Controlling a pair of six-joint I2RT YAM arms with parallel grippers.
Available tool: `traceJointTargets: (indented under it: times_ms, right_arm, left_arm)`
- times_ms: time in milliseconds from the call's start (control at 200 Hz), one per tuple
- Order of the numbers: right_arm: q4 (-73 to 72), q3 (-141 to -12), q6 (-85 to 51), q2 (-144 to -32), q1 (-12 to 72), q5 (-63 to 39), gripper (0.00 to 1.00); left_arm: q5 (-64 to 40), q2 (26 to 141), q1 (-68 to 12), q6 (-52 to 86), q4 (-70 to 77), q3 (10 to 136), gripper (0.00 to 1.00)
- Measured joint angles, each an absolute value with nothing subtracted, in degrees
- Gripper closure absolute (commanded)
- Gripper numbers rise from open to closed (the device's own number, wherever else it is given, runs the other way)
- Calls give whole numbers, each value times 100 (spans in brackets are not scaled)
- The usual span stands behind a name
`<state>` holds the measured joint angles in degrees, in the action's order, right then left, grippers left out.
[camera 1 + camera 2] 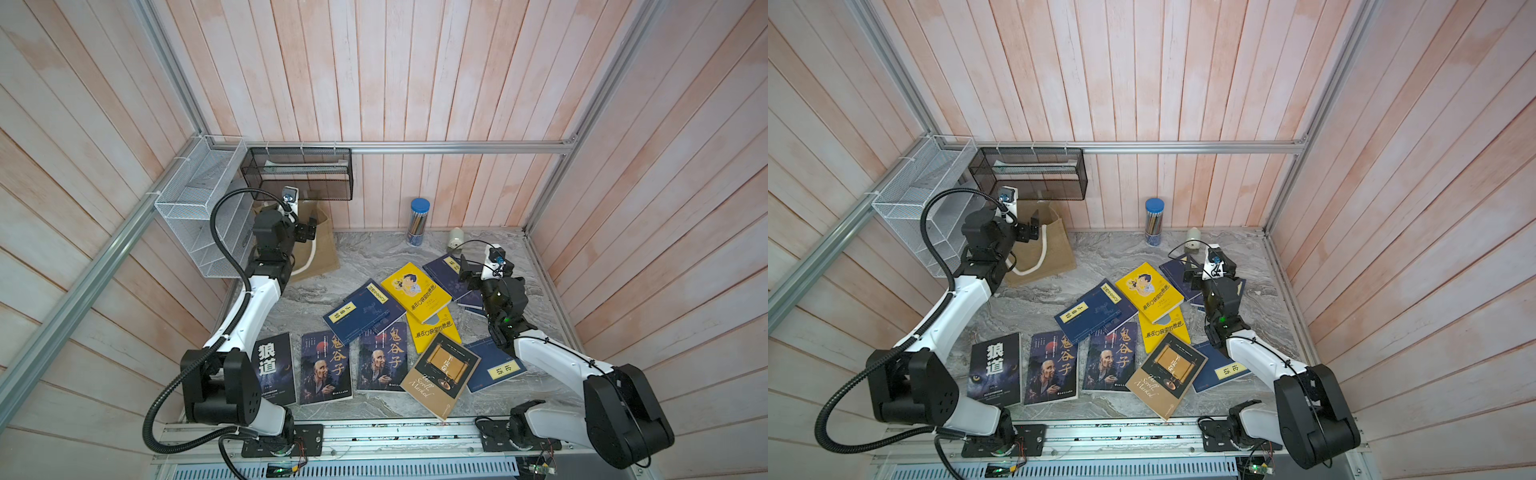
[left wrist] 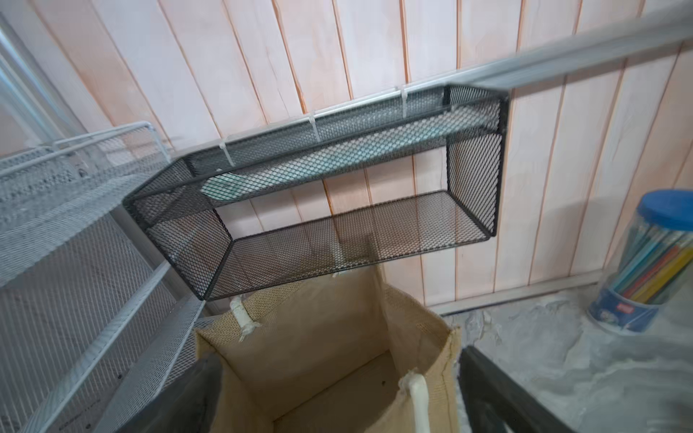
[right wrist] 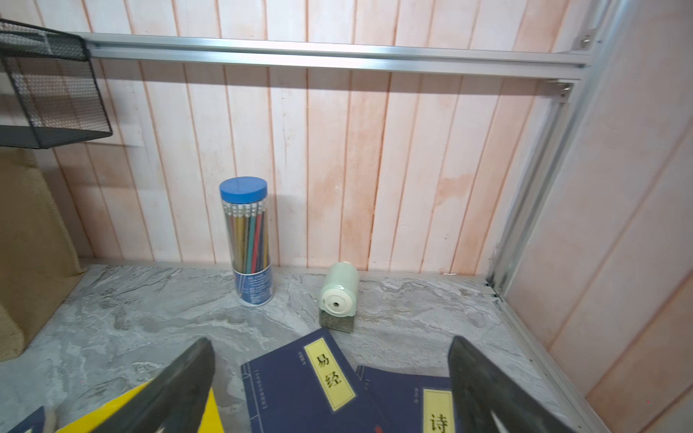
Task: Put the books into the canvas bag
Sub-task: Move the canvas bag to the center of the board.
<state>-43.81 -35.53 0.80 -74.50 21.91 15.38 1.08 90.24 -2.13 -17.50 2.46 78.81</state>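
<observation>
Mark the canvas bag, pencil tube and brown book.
canvas bag (image 1: 1057, 253): in a top view, front burlap wall
pencil tube (image 3: 243, 189): right wrist view, blue lid
brown book (image 1: 440, 375): in a top view, cover middle

Soft, even light falls from above. Both top views are bright and sharp, though the wide lens fans the wall planks (image 1: 374, 70) outward toward the edges. In the right wrist view the aluminium rail (image 3: 337, 52) glares white and throws a shadow band on the wall beneath, and the pencil tube (image 3: 248, 240) casts a faint shadow beside itself. The left wrist view is smeared, its white wire rack (image 2: 56, 195) blurred. The right gripper (image 3: 330, 343) fingers (image 3: 176, 390) look soft, close to the lens.
</observation>
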Motion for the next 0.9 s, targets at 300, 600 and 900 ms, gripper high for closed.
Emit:
traceJointTargets:
  times_ms: [300, 600, 900]
  right_arm:
    - [-3387, -4322, -360, -8309, 3059, 1500, 3]
    - [-3002, -4318, -937, -8294, 3356, 1251, 6]
    - [-2891, -4082, -1566, -7843, 3450, 1125, 8]
  left_arm:
    - [-419, 10431, -130, -2729, -1752, 9303, 0]
    - [-670, 10232, -266, -2692, -2191, 8801, 83]
    - [-624, 10121, -701, -2110, -3009, 8825, 100]
